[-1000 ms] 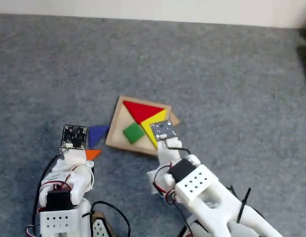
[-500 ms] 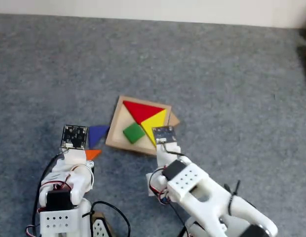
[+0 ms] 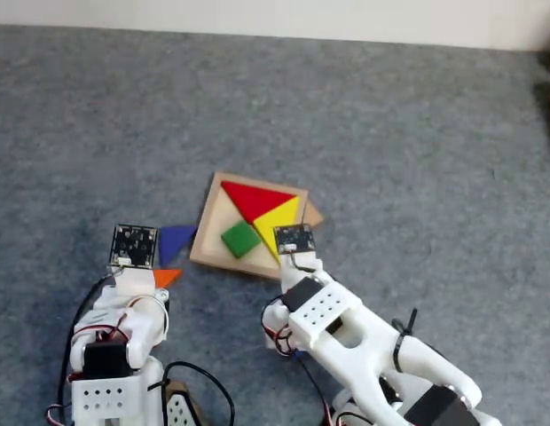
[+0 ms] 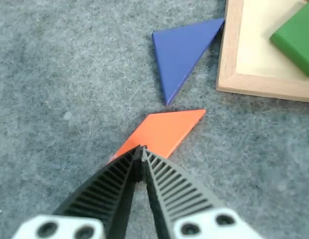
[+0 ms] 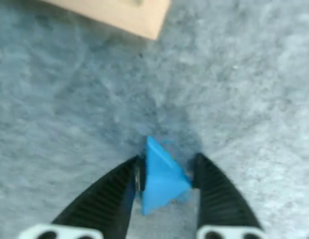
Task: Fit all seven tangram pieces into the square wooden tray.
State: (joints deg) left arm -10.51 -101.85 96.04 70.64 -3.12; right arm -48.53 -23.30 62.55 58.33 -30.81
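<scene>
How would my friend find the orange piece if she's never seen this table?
Find the square wooden tray on the grey carpet. Two flat pieces lie just outside its edge on the left arm's side: a dark blue triangle by the rim and, farther out, the orange piece. It is the slanted, four-sided one, with the shut left gripper at its corner.

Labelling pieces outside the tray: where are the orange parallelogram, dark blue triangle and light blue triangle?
orange parallelogram (image 4: 164, 130), left wrist view, face centre.
dark blue triangle (image 4: 180, 50), left wrist view, face centre.
light blue triangle (image 5: 162, 177), right wrist view, face centre.
</scene>
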